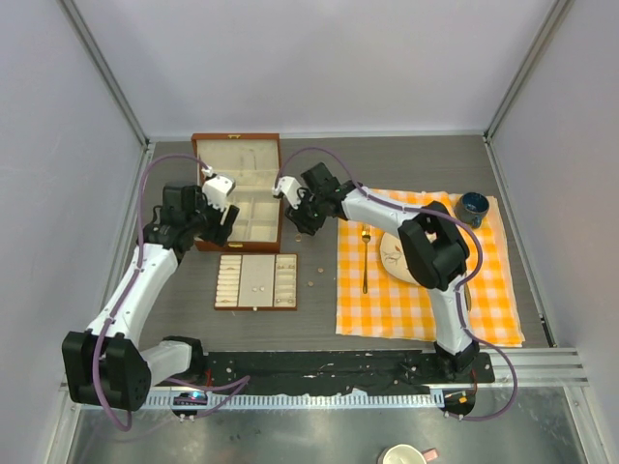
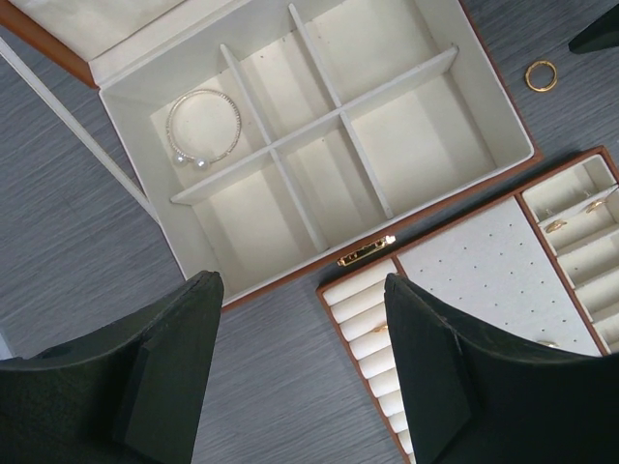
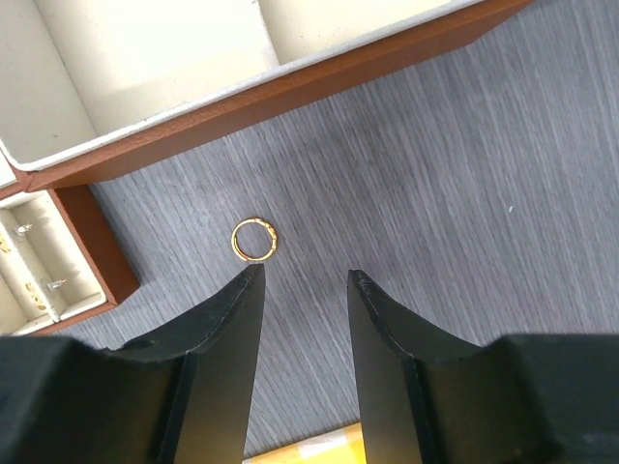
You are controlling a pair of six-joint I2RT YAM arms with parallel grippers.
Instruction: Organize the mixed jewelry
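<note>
Lying flat on the grey table [image 3: 464, 193], one gold ring [image 3: 255, 240] sits just off the corner of the wooden box [image 3: 290, 89], clear of both it and the tray [image 3: 97, 242] beside it. The right gripper [image 3: 306, 275] hangs over this spot with its jaws parted and nothing between them. The ring shows just beyond one fingertip and is not gripped.

One silver bracelet [image 2: 203, 128] lies in a corner compartment of the box, which is split into six cream-lined compartments and carries one gold clasp [image 2: 366, 253] on its front wall. The left gripper [image 2: 302, 290] hovers above that front wall and the tray's near end, spread wide and grasping nothing.

The tray has a column of ring rolls, one dotted panel and a column of small compartments. A few tiny gold pieces [image 2: 554, 225] lie there, too small to count surely.

To the right, one orange-checked cloth [image 1: 426, 300] carries one gold fork [image 1: 365, 261] and one dark blue cup [image 1: 474, 208].
</note>
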